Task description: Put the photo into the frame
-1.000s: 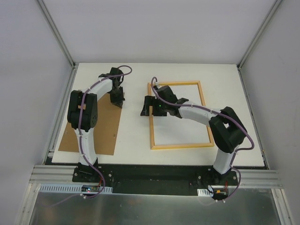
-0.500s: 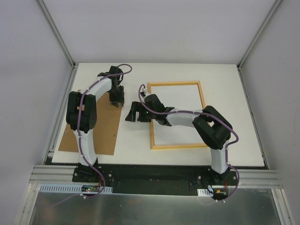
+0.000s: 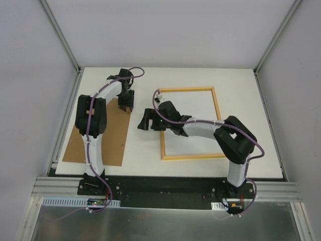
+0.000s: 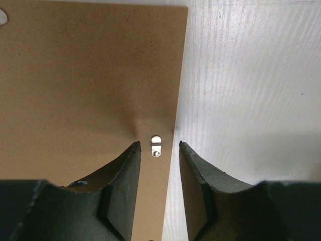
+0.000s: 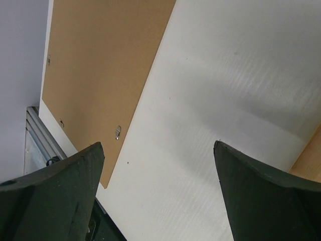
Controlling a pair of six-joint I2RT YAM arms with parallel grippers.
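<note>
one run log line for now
left jaws: part open over backing board edge | right jaws: wide open, empty, beside frame | photo: not in view

One frame (image 3: 186, 90), one brown backing board (image 3: 109, 143), two arms (image 3: 91, 118) (image 3: 205, 126)

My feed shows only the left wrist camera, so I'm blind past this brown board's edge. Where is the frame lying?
Observer: The frame lies flat to the right of the backing board, with bare table between them.
Operator: And the right hand?
Observer: The right hand hovers over that bare strip, jaws wide, holding nothing.
Operator: Any photo around?
Observer: None shows in any view.
</note>
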